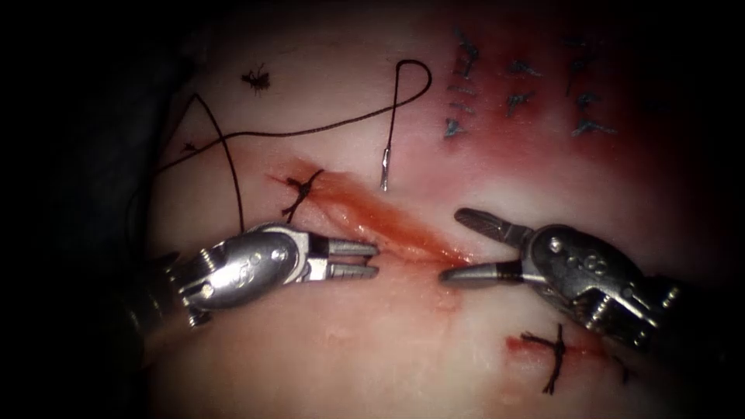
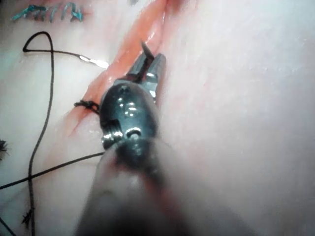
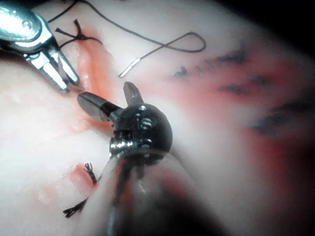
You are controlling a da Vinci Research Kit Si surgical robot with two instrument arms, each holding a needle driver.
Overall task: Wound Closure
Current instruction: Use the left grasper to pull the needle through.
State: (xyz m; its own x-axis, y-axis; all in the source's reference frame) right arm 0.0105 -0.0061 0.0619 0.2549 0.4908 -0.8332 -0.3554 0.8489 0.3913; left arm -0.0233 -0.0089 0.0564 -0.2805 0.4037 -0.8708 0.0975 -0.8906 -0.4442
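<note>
From the endoscope, I have the left hand on the left of the cut, its jaws a little apart and holding nothing. The right hand comes in opposite with its jaws wide open, the lower tip at the cut's end, also holding nothing. The needle is driven into the tissue just beyond the cut, its point out by the left jaws, with the thread looping away from it across to the left. One stitch crosses the cut's far end; another knot sits near the right hand.

Along the left wrist camera, my left hand sits at the cut's edge, jaws slightly parted, with the needle's point showing between them.

Along the right wrist camera, the right hand is spread wide with nothing in it; the needle lies beyond its tips.

I judge the needle light, stiff and slick, likely to twist in the jaws; I'd take it on the body of its curve, away from the point. The thread is limp and may snag. The tissue looks soft and wet.
</note>
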